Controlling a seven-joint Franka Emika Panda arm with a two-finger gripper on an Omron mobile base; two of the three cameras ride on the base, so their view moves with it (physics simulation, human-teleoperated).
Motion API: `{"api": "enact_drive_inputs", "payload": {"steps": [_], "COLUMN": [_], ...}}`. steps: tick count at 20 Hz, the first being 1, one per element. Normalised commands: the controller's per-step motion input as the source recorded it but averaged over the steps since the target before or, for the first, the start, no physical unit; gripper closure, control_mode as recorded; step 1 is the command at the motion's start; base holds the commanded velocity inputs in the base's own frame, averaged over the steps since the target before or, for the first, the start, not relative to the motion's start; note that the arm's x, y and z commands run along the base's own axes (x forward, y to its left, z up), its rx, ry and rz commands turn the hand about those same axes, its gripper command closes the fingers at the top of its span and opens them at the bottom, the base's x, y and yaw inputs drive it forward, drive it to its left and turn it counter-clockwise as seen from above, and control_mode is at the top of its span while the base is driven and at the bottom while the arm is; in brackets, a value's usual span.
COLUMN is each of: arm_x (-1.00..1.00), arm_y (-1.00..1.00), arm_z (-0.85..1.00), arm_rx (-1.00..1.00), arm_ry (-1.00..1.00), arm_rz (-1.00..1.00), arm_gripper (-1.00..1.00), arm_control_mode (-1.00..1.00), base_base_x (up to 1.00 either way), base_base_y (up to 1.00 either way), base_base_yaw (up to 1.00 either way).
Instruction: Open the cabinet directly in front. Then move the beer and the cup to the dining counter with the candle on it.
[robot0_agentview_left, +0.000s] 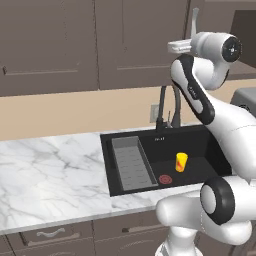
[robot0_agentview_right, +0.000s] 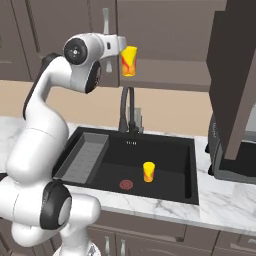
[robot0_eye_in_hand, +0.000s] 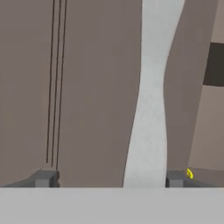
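My gripper (robot0_eye_in_hand: 110, 178) is open, raised against the dark grey-brown wall cabinet (robot0_agentview_left: 140, 40). Its fingertips stand on either side of the door's long silver handle (robot0_eye_in_hand: 148, 109), with a gap on the left only. The same handle (robot0_agentview_right: 106, 20) rises above my hand (robot0_agentview_right: 116, 45). The neighbouring cabinet door (robot0_agentview_right: 235, 75) stands swung out. A yellow cup with orange-red markings (robot0_agentview_right: 129, 61) stands upright on the cabinet's bottom shelf just right of my hand, and a sliver of it (robot0_eye_in_hand: 189, 173) shows beside my right fingertip. The beer, the dining counter and the candle are out of view.
Below lies a black sink (robot0_agentview_right: 165, 145) with a dark faucet (robot0_agentview_right: 127, 110), a drain rack (robot0_agentview_left: 132, 162) and a second yellow cup (robot0_agentview_left: 181, 161) standing in it. Marble counter (robot0_agentview_left: 50, 170) extends to the left. A dark appliance (robot0_agentview_right: 235, 160) sits under the open door.
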Motion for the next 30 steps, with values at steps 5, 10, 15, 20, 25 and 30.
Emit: {"api": "enact_drive_inputs", "payload": {"steps": [5, 10, 15, 20, 25, 30], "arm_x": [0.05, -0.10, -0.39, -0.52, -0.59, -0.63], "arm_y": [0.26, 0.46, 0.44, 0.52, 0.53, 0.45], "arm_z": [-0.06, -0.07, -0.01, 0.00, 0.00, 0.00], "arm_rx": [0.00, -0.01, 0.00, 0.00, 0.00, 0.00], "arm_ry": [0.07, 0.04, 0.00, 0.00, 0.00, 0.00], "arm_rz": [0.01, 0.01, 0.01, 0.02, 0.01, 0.00], "arm_gripper": [1.00, 1.00, 1.00, 1.00, 1.00, 1.00], "arm_control_mode": [-1.00, -1.00, -1.00, -1.00, -1.00, -1.00], "base_base_x": [0.00, 0.00, 0.00, 0.00, 0.00, 0.00], "base_base_y": [0.00, 0.00, 0.00, 0.00, 0.00, 0.00], "base_base_yaw": [0.00, 0.00, 0.00, 0.00, 0.00, 0.00]}}
